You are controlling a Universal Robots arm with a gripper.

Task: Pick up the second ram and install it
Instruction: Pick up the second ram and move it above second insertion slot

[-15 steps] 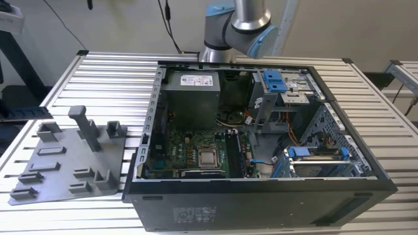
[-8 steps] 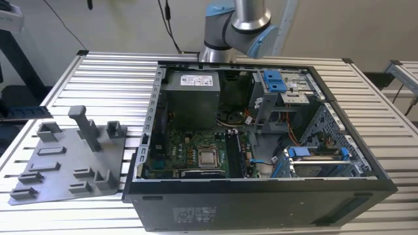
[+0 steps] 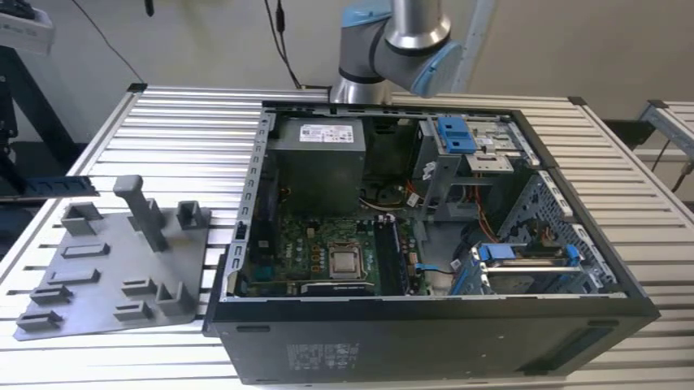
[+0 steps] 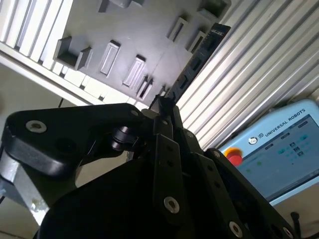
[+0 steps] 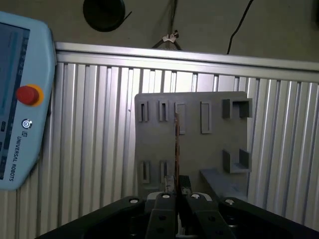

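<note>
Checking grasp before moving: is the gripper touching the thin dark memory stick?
Touching. Second wrist view: the gripper pinches the thin dark memory stick at one end.

Dark second ram (image 4: 199, 55), grey tray (image 3: 119, 244), green motherboard (image 3: 292, 244).

Bright, even room light; soft shadows.
The ribbed counter (image 3: 162, 122) glares pale in the exterior view, the computer case (image 3: 434, 341) is dim inside; in the second wrist view the end effector (image 4: 162, 105) and the second ram (image 4: 194, 60) read as near-black silhouettes.

Case (image 3: 434, 337) open on top, drive cage (image 3: 518, 272) beside memory slots (image 3: 388, 258), fixture posts (image 3: 138, 210) upright
</note>
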